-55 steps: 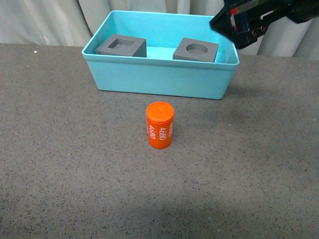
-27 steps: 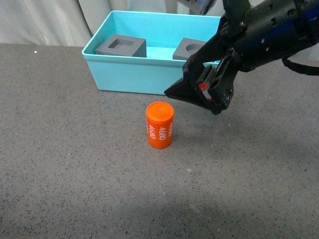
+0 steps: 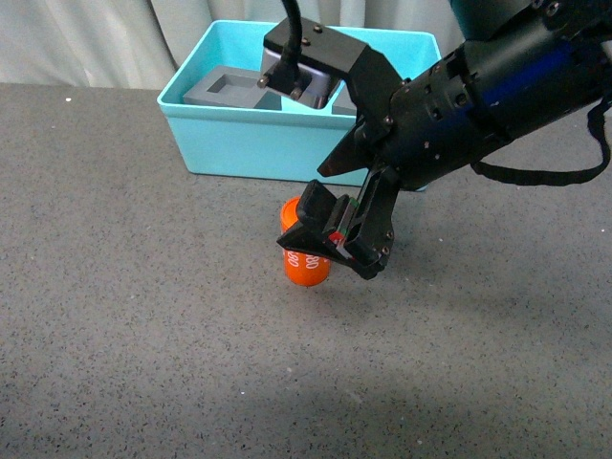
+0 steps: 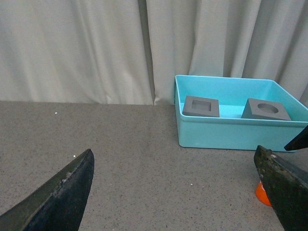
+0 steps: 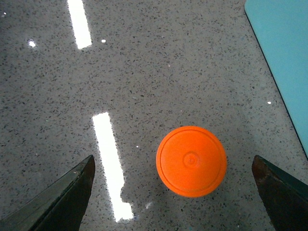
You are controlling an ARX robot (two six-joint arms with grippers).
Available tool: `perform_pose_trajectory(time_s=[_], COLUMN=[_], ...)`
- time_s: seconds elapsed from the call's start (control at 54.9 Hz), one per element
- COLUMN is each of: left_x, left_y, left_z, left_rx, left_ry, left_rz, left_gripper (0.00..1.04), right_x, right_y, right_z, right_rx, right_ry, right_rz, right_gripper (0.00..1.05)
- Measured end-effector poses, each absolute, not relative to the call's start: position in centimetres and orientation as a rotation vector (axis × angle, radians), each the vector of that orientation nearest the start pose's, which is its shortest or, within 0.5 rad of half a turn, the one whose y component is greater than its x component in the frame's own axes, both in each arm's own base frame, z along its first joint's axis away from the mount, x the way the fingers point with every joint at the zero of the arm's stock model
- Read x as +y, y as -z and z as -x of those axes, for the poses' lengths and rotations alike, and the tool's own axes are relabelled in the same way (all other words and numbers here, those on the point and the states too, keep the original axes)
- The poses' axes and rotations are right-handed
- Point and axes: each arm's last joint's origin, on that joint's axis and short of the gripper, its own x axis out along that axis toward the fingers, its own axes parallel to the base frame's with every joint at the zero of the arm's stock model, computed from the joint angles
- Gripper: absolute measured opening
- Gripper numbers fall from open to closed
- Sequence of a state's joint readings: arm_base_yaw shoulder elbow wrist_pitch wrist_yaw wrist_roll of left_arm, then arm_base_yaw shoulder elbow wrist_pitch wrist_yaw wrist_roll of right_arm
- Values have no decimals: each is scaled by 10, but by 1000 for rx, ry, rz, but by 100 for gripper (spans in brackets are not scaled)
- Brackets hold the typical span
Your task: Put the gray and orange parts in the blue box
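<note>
My right claw (image 3: 335, 251) is released, with its two fingers spread wide. It hangs just above the orange cylinder (image 3: 304, 273), a little way out from the front wall of the blue box (image 3: 239, 143). In my right wrist view I look straight down on the round orange top. One dark finger is at each side of it and both are clear of it, so I do not touch the cylinder. In the front view my claw covers most of the upper part of the cylinder. The left edge of its top shows beside my fingers, and its lower part shows below them, with a piece of white print that I cannot read from here.

The cylinder stands upright on the table (image 3: 143, 335), in front of the box and apart from it, about opposite the middle of the front wall.

My right arm (image 3: 478, 96) reaches across the right end of the box, so the front view loses that part of the inside.

My left claw (image 4: 173, 192) is also released, its fingers far apart and nothing between them. It is well away from the box, on the box's left side, and it does not show in the front view.

Inside the box lie two parts. The gray cube with the square recess (image 4: 200, 106) is toward the left end, and the gray cube with the round recess (image 4: 265, 109) is toward the right end. They are apart from each other. Behind the box hangs a pale curtain (image 4: 72, 48).
</note>
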State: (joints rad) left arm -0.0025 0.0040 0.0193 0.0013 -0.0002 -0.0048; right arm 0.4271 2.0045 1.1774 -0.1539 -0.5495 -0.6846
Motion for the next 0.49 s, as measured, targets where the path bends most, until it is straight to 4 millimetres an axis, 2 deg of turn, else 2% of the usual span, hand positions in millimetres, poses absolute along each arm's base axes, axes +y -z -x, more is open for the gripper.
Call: perform_pose_trajectory(time_s=[0.182, 0.346, 0.492], left_x=[0, 0, 0], left_y=[-170, -170, -170], left_z=[-97, -97, -97], left_rx=[-17, -17, -17], left_ry=[2, 2, 2], left_rz=[5, 5, 5], left_gripper=[98, 98, 98], right_x=[186, 197, 202], right_y=[-109, -104, -99], right_z=[-353, -360, -362], right_rx=[704, 715, 747], right_ry=[-1183, -1169, -1153], right_rz=[523, 515, 525], right_gripper=[95, 95, 77])
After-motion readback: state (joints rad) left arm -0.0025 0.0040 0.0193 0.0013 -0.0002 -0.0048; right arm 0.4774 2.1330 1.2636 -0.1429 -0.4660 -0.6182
